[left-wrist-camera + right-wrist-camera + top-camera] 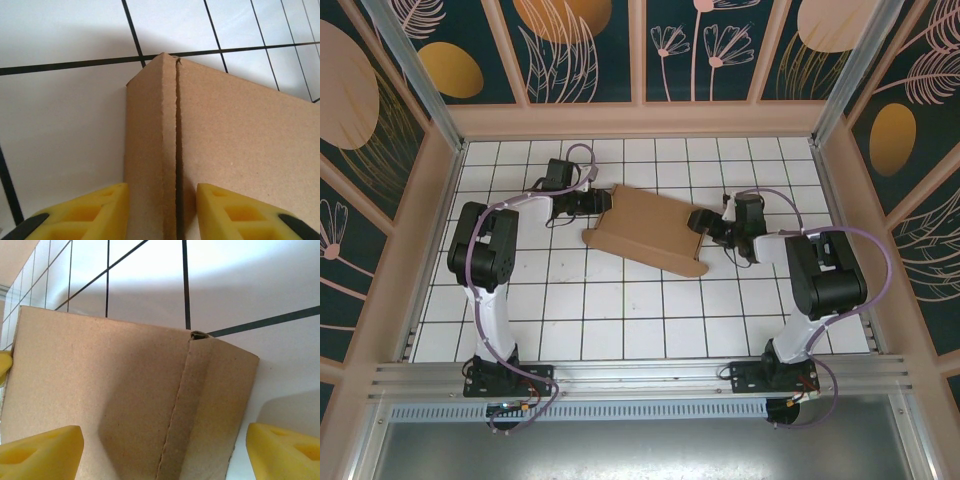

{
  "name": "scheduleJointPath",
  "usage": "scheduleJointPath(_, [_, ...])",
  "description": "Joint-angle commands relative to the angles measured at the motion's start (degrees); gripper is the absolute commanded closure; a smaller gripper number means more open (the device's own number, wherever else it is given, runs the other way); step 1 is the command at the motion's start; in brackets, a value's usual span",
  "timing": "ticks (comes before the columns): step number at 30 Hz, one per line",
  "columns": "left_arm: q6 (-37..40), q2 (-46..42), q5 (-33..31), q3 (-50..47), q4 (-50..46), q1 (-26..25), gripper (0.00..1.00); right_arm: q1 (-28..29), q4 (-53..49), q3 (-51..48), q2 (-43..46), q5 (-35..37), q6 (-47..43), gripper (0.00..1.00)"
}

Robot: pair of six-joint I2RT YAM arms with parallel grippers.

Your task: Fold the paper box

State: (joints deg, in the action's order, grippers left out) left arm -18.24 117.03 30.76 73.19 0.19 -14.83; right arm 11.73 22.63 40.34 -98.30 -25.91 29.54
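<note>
Nearest, on the near side of the paper box [645,232], a ribbed aluminium rail [640,375] carries both arm bases. The left arm [485,250] and right arm [825,275] are black and white, jointed, with lilac cables looping along them. They rise from the rail and bend in toward the box from either side.

The box lies flat on the white tiled table [620,320], whose thin dark lines form a grid. It sits about midway between the arms, slanted so its left end is farther away than its right. It is plain brown cardboard, matte and faintly fibrous, unprinted, a low rectangular shape with a rounded near right corner.

At the box's right end the right gripper [705,222] has blocky yellow fingers with hollow cut-outs. In the right wrist view the right gripper [164,432] stands wide, straddling the box's end, with a strip of bare tile showing between one finger and the cardboard edge. A creased narrow panel runs along that end.

At the box's left end sits the left gripper [592,203]. In the left wrist view the left gripper [161,190] is narrow, with a folded strip and a ragged slit between the fingers; whether they pinch it I cannot tell.

Beyond the box, more tile runs to a dark wall [590,50] painted with pale plants and orange ovals.
</note>
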Motion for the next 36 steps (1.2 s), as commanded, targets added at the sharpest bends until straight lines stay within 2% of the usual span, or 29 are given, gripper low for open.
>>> scheduleJointPath(1, [0.01, 3.79, -1.07, -1.42, -3.98, 0.89, 0.65, -0.25, 2.56, -1.98, 0.62, -1.07, 1.81, 0.15])
scheduleJointPath(7, [-1.96, 4.42, 2.55, -3.37, -2.29, 2.79, 0.76, -2.72, 7.79, -5.13, 0.48, -5.62, 5.11, 0.15])
scheduleJointPath(16, [-3.38, 5.12, 3.42, -5.64, -1.06, 5.60, 0.80, -3.86, 10.91, -7.85, 0.89, -9.18, 7.56, 0.15])
scheduleJointPath(20, [-3.63, 5.50, 4.06, -5.26, -0.98, 5.70, 0.81, -3.82, 15.32, -7.83, -1.76, -15.79, 10.16, 0.15])
scheduleJointPath(25, [-2.61, 5.90, 3.64, -5.11, -1.83, 5.70, 0.85, -2.92, 25.58, -6.70, -7.83, -25.49, 17.48, 0.17])
scheduleJointPath(33, [-2.03, 6.18, 3.34, -4.72, -2.99, 5.93, 0.94, -2.05, 28.35, -6.31, -8.08, -27.33, 19.06, 0.21])
scheduleJointPath(36, [-2.82, 5.92, 3.61, -5.45, -2.68, 6.93, 0.96, -2.52, 24.67, -6.59, -6.29, -24.16, 16.98, 0.20])
